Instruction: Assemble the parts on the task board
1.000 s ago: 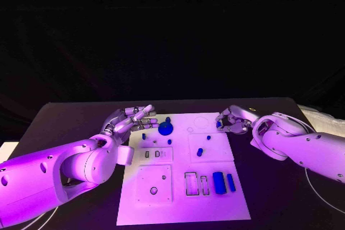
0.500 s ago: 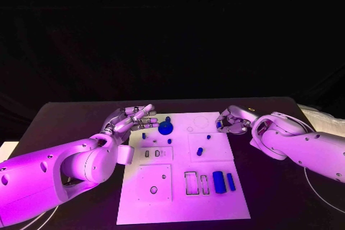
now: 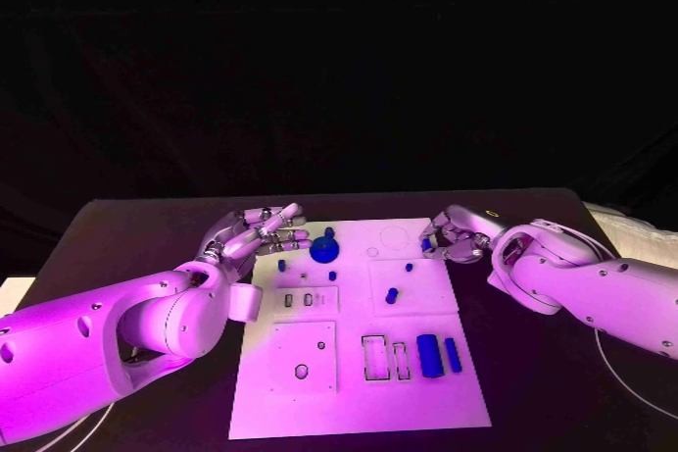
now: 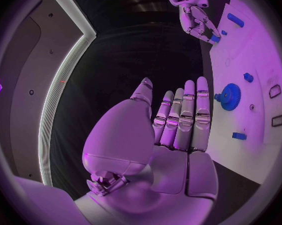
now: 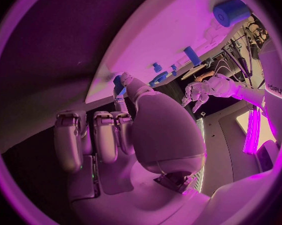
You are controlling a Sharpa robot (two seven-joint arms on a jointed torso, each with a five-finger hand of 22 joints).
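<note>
Black table (image 3: 141, 226) carries the white board (image 3: 354, 393); the right hand (image 3: 450, 238) pinches a small blue part (image 3: 428, 243) at its far right edge, while the left hand (image 3: 262, 234), fingers apart and empty, hovers left of the blue gear (image 3: 326, 251).

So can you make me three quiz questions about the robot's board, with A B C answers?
1. Where is the blue gear?
A. on the task board near the left hand
B. on the black table beside the board
C. in the left hand

2. What colour are the parts?
A. red
B. blue
C. yellow

3. What is the right hand doing?
A. lying flat and empty
B. pinching a small blue part
C. pressing the gear

Answers: A, the gear sits on the board just past the left hand's fingertips. B, every part looks blue. B, the right wrist view shows blue between its fingertips.
</note>
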